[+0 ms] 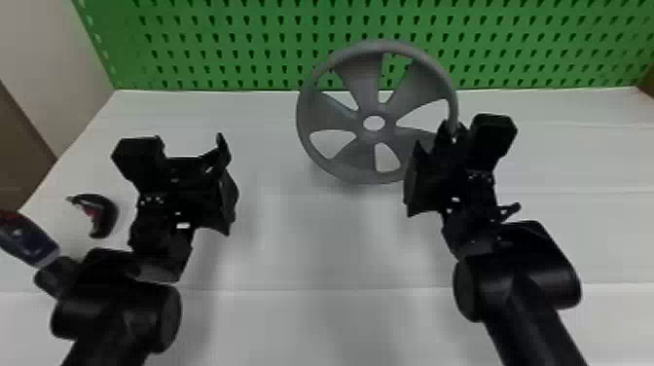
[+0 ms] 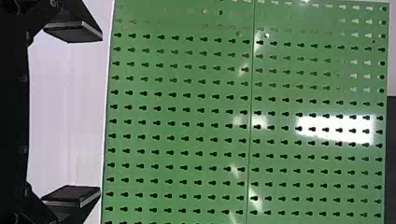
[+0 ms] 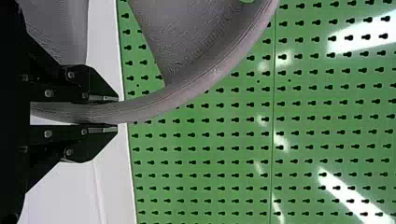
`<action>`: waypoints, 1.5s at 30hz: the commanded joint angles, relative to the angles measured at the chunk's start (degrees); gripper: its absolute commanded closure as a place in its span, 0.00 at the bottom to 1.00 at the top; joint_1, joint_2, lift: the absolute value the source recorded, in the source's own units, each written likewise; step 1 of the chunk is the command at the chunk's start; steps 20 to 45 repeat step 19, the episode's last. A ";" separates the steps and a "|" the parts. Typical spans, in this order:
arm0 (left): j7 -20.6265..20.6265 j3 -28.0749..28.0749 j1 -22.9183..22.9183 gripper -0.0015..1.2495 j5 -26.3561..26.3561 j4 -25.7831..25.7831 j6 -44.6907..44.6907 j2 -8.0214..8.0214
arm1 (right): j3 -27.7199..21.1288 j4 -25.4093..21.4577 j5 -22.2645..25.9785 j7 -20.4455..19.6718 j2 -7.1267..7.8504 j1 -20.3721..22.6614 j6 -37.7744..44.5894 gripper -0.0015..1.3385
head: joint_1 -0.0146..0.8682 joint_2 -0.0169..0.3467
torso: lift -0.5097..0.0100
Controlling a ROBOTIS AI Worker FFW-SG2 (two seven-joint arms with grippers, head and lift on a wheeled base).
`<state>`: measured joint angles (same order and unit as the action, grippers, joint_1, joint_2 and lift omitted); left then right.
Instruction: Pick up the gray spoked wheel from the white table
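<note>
One gray spoked wheel (image 1: pixel 387 127) tilts near the far edge of the table (image 1: pixel 301 243), left of my right pincer (image 1: pixel 453 129), whose fingers clamp its rim; my left pincer (image 1: pixel 190 146) gapes wide.

The right tool (image 1: pixel 452 127) partly hides the wheel (image 1: pixel 377 47); the head view's edge crops 1 blue object (image 1: pixel 30 241).

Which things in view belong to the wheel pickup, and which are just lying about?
For the job:
- wheel, gripped by its rim
- right gripper, closed on it
- white table

Just lying about:
- dark curved object
- blue object, far left
</note>
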<state>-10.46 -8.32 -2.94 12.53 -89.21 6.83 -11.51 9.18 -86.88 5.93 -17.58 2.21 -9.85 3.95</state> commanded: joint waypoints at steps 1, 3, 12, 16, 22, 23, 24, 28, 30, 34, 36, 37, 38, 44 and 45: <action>0.00 -0.20 -0.14 0.10 -0.05 0.00 -0.06 0.00 | -0.22 0.04 0.84 0.00 -0.01 0.00 0.18 0.80 | 0.93 0.17 | 0.79; 0.00 -0.20 -0.23 0.10 -0.05 0.00 -0.06 0.00 | -0.13 0.04 0.93 0.00 -0.01 0.00 0.18 0.80 | 0.93 0.17 | 0.79; -0.09 -0.12 -0.32 0.10 -0.14 0.00 -0.06 0.00 | 0.40 0.04 1.19 0.18 -0.01 -0.26 0.79 0.80 | 0.93 0.17 | 0.79; -0.09 -0.12 -0.40 0.10 -0.14 0.00 -0.15 0.00 | 0.31 -0.04 1.54 0.44 0.17 -0.26 0.88 0.80 | 0.93 0.17 | 0.79; 0.00 -0.20 -0.49 0.10 -0.14 0.00 -0.32 0.00 | 0.48 -0.04 1.72 0.53 0.34 -0.26 1.06 0.80 | 0.93 0.17 | 0.79; 0.00 -0.20 -0.49 0.10 -0.14 0.00 -0.32 0.00 | 0.48 -0.04 1.72 0.53 0.34 -0.26 1.06 0.80 | 0.93 0.17 | 0.79; 0.00 -0.20 -0.49 0.10 -0.14 0.00 -0.32 0.00 | 0.48 -0.04 1.72 0.53 0.34 -0.26 1.06 0.80 | 0.93 0.17 | 0.79; 0.00 -0.20 -0.49 0.10 -0.14 0.00 -0.32 0.00 | 0.48 -0.04 1.72 0.53 0.34 -0.26 1.06 0.80 | 0.93 0.17 | 0.79; 0.00 -0.20 -0.49 0.10 -0.14 0.00 -0.32 0.00 | 0.48 -0.04 1.72 0.53 0.34 -0.26 1.06 0.80 | 0.93 0.17 | 0.79; 0.00 -0.20 -0.49 0.10 -0.14 0.00 -0.32 0.00 | 0.48 -0.04 1.72 0.53 0.34 -0.26 1.06 0.80 | 0.93 0.17 | 0.79; 0.00 -0.20 -0.49 0.10 -0.14 0.00 -0.32 0.00 | 0.48 -0.04 1.72 0.53 0.34 -0.26 1.06 0.80 | 0.93 0.17 | 0.79; 0.00 -0.20 -0.49 0.10 -0.14 0.00 -0.32 0.00 | 0.48 -0.04 1.72 0.53 0.34 -0.26 1.06 0.80 | 0.93 0.17 | 0.79; 0.00 -0.20 -0.49 0.10 -0.14 0.00 -0.32 0.00 | 0.48 -0.04 1.72 0.53 0.34 -0.26 1.06 0.80 | 0.93 0.17 | 0.79; 0.00 -0.20 -0.49 0.10 -0.14 0.00 -0.32 0.00 | 0.48 -0.04 1.72 0.53 0.34 -0.26 1.06 0.80 | 0.93 0.17 | 0.79; 0.00 -0.20 -0.49 0.10 -0.14 0.00 -0.32 0.00 | 0.48 -0.04 1.72 0.53 0.34 -0.26 1.06 0.80 | 0.93 0.17 | 0.79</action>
